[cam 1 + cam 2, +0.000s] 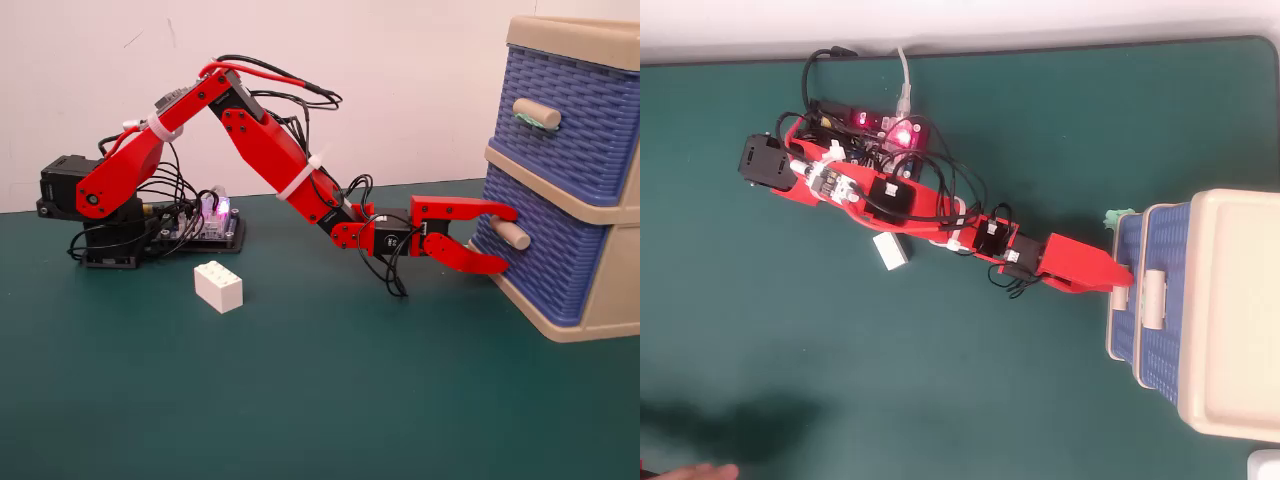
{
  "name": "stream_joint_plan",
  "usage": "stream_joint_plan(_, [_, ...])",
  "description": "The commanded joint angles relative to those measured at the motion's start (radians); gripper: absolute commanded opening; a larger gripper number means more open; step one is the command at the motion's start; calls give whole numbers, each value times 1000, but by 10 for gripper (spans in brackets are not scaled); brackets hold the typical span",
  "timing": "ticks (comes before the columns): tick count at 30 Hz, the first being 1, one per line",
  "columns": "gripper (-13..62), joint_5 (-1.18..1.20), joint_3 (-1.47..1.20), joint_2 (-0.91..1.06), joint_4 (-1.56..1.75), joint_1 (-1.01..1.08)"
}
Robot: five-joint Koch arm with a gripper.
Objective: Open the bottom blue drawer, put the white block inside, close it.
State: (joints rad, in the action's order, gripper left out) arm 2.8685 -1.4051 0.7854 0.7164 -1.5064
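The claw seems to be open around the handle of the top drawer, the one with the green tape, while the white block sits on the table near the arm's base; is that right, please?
Not quite. In the fixed view the open claw is around the plain handle of the bottom drawer, not the taped one above. The white block does sit on the table near the arm's base.

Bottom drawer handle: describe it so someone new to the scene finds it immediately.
In the fixed view, find the beige-framed drawer unit at the right edge of the green table. The bottom blue drawer is its lower one, and its handle is a plain beige cylinder between the open red gripper fingers. The upper drawer's handle carries green tape.
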Motion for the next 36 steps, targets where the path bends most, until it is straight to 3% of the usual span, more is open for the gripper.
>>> stream_joint_plan(1, [149,25,43,34,-8,-14])
stream_joint_plan(7, [-81,25,48,38,-101,-11])
stream_joint_plan(16, [-82,25,31,49,-150,9])
stream_joint_plan(20, [-82,37,-101,107,-129,14])
stream_joint_plan(31, [-82,138,-887,646,44,49])
stream_joint_plan(36, [-81,141,-1104,851,34,49])
